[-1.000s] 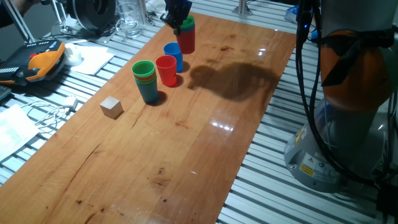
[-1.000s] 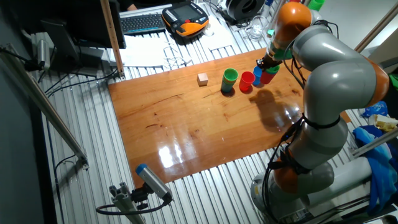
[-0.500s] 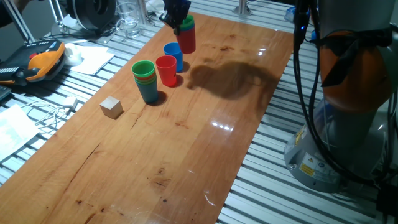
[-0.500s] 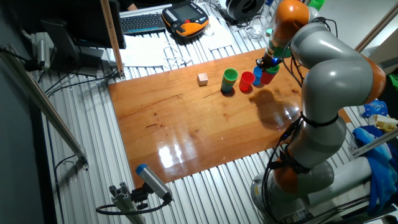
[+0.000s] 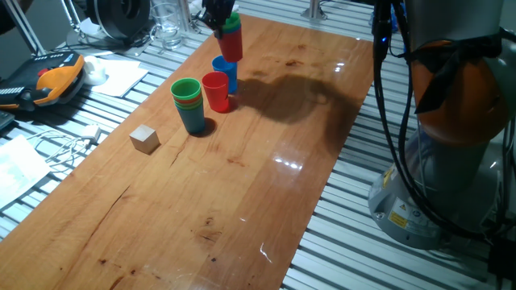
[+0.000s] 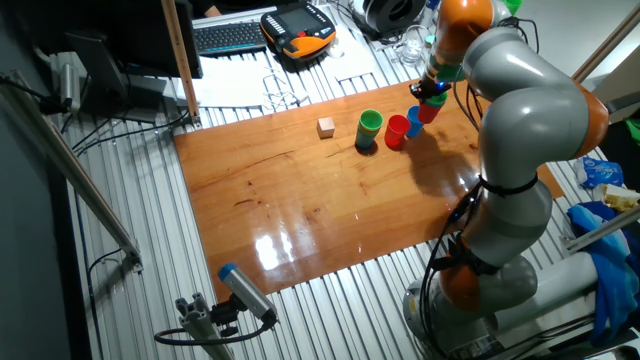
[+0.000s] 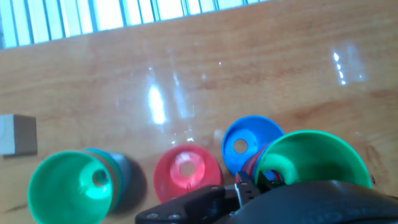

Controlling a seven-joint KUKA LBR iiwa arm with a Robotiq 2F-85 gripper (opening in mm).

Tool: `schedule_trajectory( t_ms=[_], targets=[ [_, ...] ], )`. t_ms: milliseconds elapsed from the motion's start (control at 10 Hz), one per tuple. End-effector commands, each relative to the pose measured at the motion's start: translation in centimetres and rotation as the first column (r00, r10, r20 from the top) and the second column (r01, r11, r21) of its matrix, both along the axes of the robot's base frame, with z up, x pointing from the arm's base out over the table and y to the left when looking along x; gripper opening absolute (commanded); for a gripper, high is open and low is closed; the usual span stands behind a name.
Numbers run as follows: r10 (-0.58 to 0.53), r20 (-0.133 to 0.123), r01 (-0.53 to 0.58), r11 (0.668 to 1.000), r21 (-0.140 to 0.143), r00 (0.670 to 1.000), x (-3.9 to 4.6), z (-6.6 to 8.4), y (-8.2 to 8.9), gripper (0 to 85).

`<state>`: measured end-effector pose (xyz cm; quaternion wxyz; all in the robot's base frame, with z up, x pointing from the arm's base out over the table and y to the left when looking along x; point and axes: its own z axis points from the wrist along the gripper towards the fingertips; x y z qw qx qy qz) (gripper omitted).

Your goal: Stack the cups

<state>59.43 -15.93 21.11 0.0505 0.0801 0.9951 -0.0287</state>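
**Held cup stack lifted and moving toward the blue cup**

Gripper [image 5: 219, 18] is clamped on the rim of a small nested stack, green on top of red [image 5: 231, 42]. Half a second ago that stack was already raised off the wood, at the far edge of the table [image 5: 266, 201]; now it has shifted toward the single blue cup [image 5: 225, 71], hanging just above and behind it. In the hand view the green mouth [image 7: 311, 163] sits right beside the blue cup's open mouth [image 7: 249, 143], not yet over it.

Landmark is the blue cup. The single red cup [image 5: 215, 90] stands touching or just beside it on the near side. The second nested stack, green on top [image 5: 189, 103], stands next beyond the red cup. The wooden cube [image 5: 144, 138] lies well apart, past that stack.

My read: pick is done, carry is underway. Next step probably needs the held stack centred over the blue cup before lowering. Risk: clipping the red cup, it is very close.
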Motion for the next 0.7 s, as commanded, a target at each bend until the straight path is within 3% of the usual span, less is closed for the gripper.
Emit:
schedule_trajectory(
  t_ms=[0,400,600],
  targets=[
    [0.008,0.005,-0.008,1.000,0.002,1.000,0.29,-0.4,-0.2,0.0],
    [0.019,0.039,-0.019,1.000,0.014,0.999,1.64,-1.8,-0.1,0.0],
    [0.025,0.046,-0.026,0.999,0.020,0.999,1.82,-2.5,-0.4,0.0]
  ],
)
